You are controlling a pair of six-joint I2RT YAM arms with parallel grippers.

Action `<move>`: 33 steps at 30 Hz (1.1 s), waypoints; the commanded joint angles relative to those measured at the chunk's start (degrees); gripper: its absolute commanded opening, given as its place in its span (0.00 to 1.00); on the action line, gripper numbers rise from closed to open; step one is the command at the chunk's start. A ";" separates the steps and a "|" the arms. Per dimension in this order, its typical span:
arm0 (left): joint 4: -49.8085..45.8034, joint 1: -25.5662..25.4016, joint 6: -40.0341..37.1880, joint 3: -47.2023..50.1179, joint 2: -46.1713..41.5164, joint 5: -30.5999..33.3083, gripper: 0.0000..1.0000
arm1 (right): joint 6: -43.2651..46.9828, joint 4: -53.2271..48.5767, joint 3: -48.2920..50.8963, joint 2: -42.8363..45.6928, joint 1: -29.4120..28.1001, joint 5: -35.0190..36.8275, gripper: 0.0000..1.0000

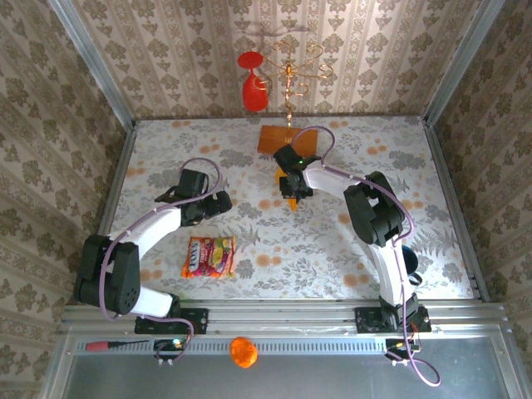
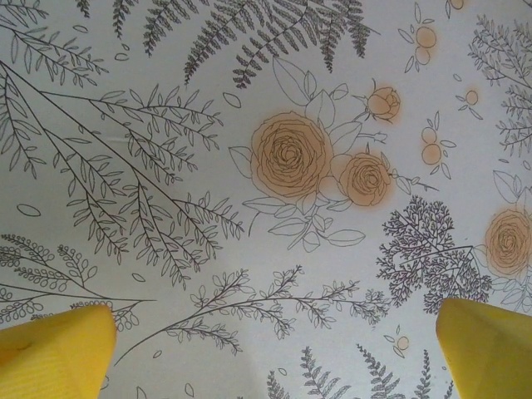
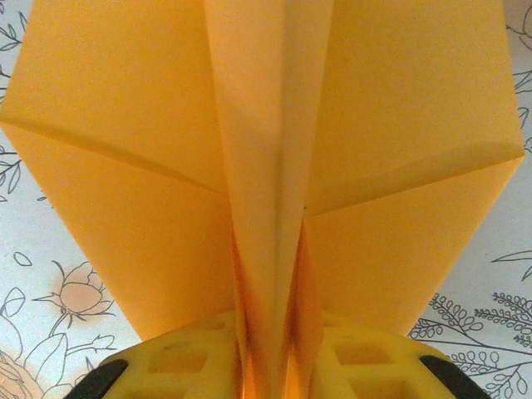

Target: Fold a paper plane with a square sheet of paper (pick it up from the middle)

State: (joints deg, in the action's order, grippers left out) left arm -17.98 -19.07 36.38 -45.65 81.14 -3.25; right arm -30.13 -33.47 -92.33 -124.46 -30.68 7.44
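The square sheet of paper shows folded into a yellow-orange paper plane (image 3: pixel 125 199), its wings spread flat over the flowered table and its centre keel standing up. My right gripper (image 3: pixel 278 366) straddles that keel. Its yellow fingers (image 3: pixel 179 362) stand a little apart, and the keel's layers splay loosely between them with light showing through. From above, the right gripper (image 1: pixel 293 191) is at mid-table, with a corner of the plane (image 1: pixel 293 204) peeking from under it. My left gripper (image 1: pixel 218 205) hovers to the left. Its jaws (image 2: pixel 274 357) are wide open over bare cloth.
A printed snack packet (image 1: pixel 209 257) lies near the front left. A gold stand on a brownish-orange board (image 1: pixel 278 140) sits at the back, with a red glass (image 1: pixel 252 83) hanging there. An orange ball (image 1: pixel 243 352) and a red-handled tool (image 1: pixel 112 345) rest on the front rail.
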 commanded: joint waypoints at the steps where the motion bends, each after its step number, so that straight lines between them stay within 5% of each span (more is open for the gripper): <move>1: 0.05 0.18 0.88 0.74 -0.77 -0.96 1.00 | 0.45 -2.12 -1.16 -1.73 0.31 -0.24 0.25; 23: -0.12 0.17 0.70 0.44 -0.46 -0.94 1.00 | 0.58 -3.07 -0.80 -3.03 0.18 1.97 0.36; 33: 0.37 0.26 -0.04 -0.99 -3.82 -0.29 1.00 | -0.02 -4.30 -1.98 5.99 0.26 1.28 0.38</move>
State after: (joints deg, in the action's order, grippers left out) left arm -17.80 -19.07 36.38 -45.60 79.66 -3.64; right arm -30.15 -35.44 -93.06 -123.50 -30.63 7.33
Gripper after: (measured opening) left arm 0.999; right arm 0.377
